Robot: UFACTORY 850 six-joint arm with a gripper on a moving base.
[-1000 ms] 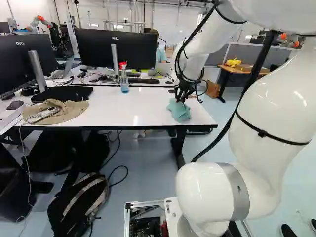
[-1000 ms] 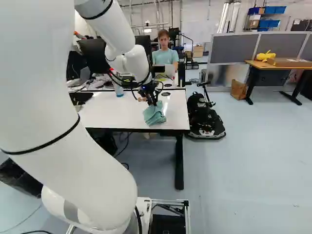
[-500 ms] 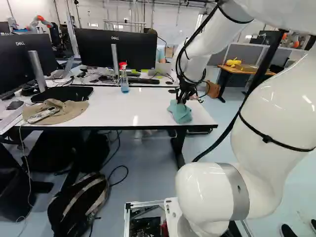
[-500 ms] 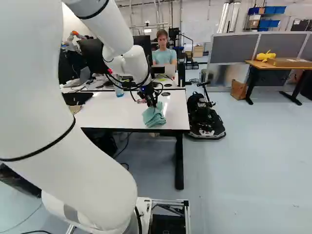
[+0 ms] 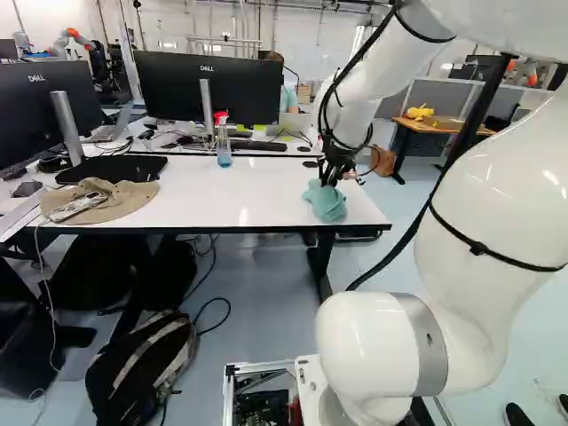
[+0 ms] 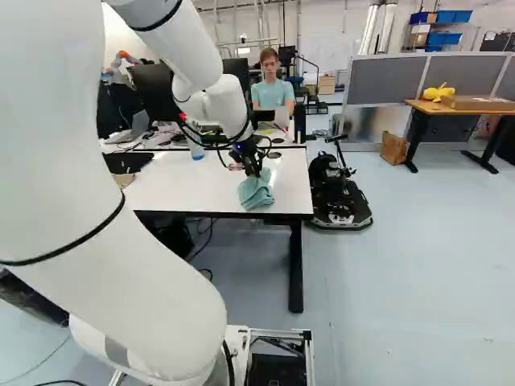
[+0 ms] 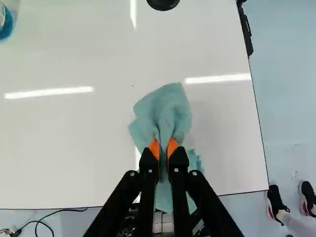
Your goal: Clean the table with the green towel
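Towel [image 7: 165, 106] partly hidden behind end effector [image 5: 329, 181] in wrist view; bench [image 5: 213, 200] under it hidden. Spray bottle [image 5: 224, 153] cut off at that view's edge. Arm [image 5: 484, 191] cropped atop both base views.

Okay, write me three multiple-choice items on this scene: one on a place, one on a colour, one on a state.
1. Where does the spray bottle stand?
A) On the floor
B) On the white table
C) On the brown hat

2. What colour are the pads of the gripper?
A) Orange
B) Blue
C) White

3. What state is the gripper in?
A) Wide open
B) Shut on nothing
C) Shut on the green towel

Key:
1: B, the left base view shows its foot on the white top.
2: A, both pads show orange in the wrist view.
3: C, the wrist view shows cloth pinched between the two fingers.
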